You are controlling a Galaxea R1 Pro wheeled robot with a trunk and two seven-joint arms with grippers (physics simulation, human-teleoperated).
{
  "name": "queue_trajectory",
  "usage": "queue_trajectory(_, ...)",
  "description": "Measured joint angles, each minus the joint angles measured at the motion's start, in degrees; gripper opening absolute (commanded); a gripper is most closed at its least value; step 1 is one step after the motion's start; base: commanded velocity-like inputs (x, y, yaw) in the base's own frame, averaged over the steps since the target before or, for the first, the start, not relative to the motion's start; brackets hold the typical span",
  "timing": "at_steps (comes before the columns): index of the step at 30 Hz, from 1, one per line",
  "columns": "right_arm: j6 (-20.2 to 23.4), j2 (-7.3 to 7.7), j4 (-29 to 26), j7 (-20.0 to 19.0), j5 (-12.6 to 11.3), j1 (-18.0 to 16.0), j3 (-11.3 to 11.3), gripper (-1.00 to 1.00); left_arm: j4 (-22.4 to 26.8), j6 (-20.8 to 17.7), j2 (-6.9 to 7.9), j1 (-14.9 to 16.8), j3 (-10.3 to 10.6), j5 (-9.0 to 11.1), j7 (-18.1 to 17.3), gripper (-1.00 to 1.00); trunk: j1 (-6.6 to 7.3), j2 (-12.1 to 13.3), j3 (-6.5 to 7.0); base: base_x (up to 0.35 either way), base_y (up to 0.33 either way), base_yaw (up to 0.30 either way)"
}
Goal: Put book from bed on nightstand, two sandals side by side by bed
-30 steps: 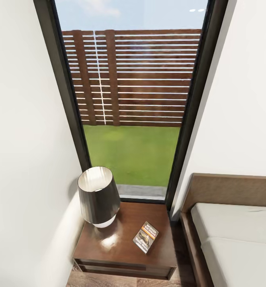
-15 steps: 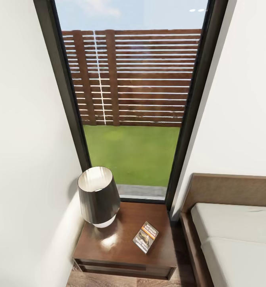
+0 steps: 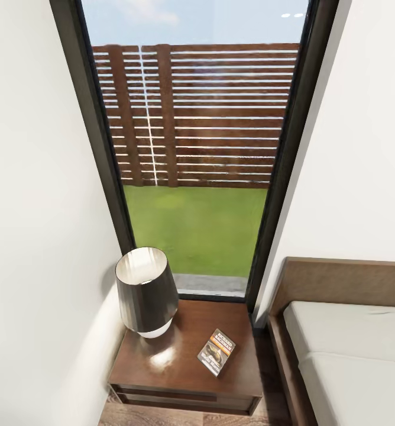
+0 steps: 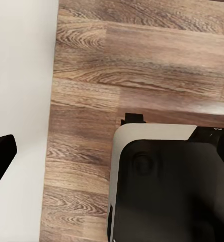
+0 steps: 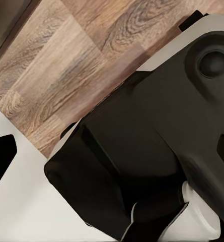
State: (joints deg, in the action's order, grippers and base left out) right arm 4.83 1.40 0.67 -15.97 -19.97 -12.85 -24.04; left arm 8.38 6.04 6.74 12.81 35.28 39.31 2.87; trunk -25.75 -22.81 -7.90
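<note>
Nothing has shifted since a second ago: nearest, the thin, light, stiff-looking book [image 3: 216,352] lies flat on the nightstand [image 3: 162,370], best pinched at an edge, beside the lamp [image 3: 146,291], bed [image 3: 345,349] right, window [image 3: 194,148] beyond; gripper states I cannot tell.

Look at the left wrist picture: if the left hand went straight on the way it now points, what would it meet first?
Probably the wooden floor, which lies ahead of the camera beyond the robot's own dark base. Depth is unclear, so the base might come first. The hand's fingertips are not clearly seen.
</note>
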Motion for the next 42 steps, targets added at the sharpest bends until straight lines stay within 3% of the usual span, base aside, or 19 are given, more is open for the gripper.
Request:
queue_trajectory(12,0.0,0.9,0.7,0.0,0.0,0.1,0.0,1.0,0.0,0.0,0.0,0.0,0.0,0.0,0.0,1.0,0.0,0.0,0.0,0.0,0.0,0.0)
queue_trajectory(42,0.0,1.02,0.8,0.1,0.0,0.2,0.0,1.0,0.0,0.0,0.0,0.0,0.0,0.0,0.0,1.0,0.0,0.0,0.0,0.0,0.0,0.0)
